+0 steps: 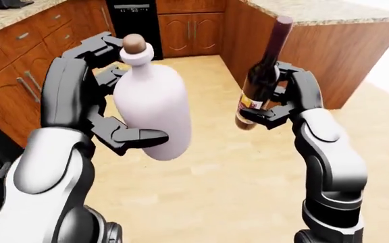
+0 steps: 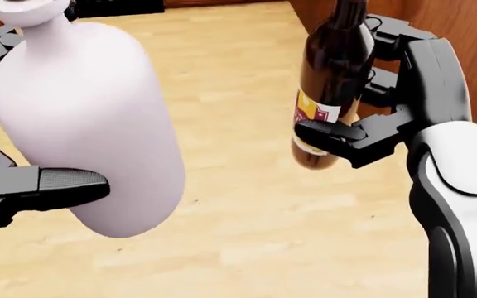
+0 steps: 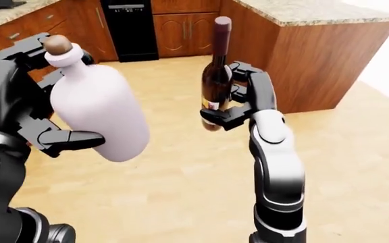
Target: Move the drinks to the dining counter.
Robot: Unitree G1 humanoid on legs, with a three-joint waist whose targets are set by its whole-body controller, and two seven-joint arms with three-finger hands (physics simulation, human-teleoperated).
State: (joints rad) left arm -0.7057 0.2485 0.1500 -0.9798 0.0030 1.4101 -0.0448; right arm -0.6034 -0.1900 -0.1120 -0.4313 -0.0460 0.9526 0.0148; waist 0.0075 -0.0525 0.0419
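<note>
Fingers of the left hand (image 1: 116,119) wrap the white bottle (image 1: 152,111), one dark finger (image 2: 44,185) pressed across its lower body and others behind its shoulder. Fingers of the right hand (image 1: 286,104) grip the wine bottle (image 1: 260,83) round its lower half, one finger (image 2: 338,131) lying over the label (image 2: 311,112).

In the left-eye view the white bottle sits at about 10 o'clock from centre, the wine bottle at about 2 o'clock; they are well apart, both held above the wooden floor (image 1: 228,177).

The white bottle is plain, matte and wide-bodied, with rounded shoulders, a short neck ending in a thick lip, and a brown stopper (image 1: 134,43). It leans slightly, base toward the view's right.

The wine bottle is slim, dark brown glass with a long neck and a maroon cap (image 1: 284,21); its label is yellow and white with a red patch. It tilts, top toward 1 o'clock.

At 12 to 2 o'clock stands a counter (image 1: 329,12) with a speckled stone top and wooden sides. Wooden cabinets (image 1: 19,66) line the view's left, with a black appliance (image 1: 132,20) at 11 o'clock.
</note>
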